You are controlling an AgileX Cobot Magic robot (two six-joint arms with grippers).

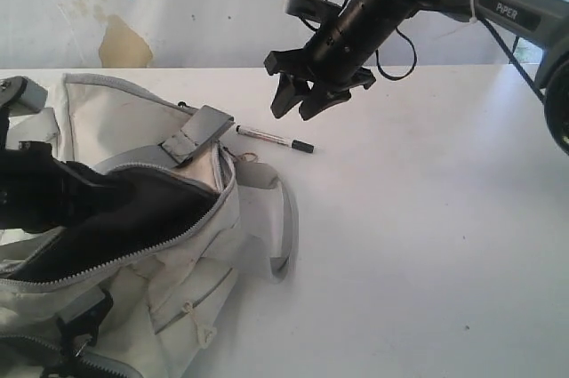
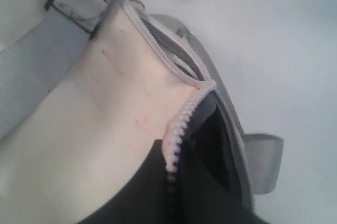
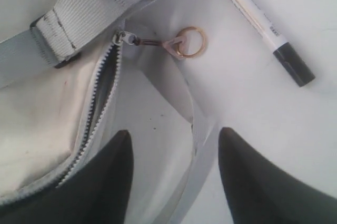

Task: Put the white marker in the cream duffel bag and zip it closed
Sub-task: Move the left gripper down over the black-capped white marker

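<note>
White marker (image 1: pixel 271 138) flat on tabletop (image 1: pixel 427 218), just beside cream duffel bag (image 1: pixel 116 120), outside it. Bag's main zip open. Right gripper (image 1: pixel 302 107) above marker, jaws apart, empty. Left gripper (image 1: pixel 62 187) at bag's opening, closed; hold on fabric unclear.

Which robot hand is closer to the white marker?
Right. The right gripper hangs open in the air close above the white marker. The left gripper is shut at the cream duffel bag's open mouth, with much of the bag between it and the marker.
</note>
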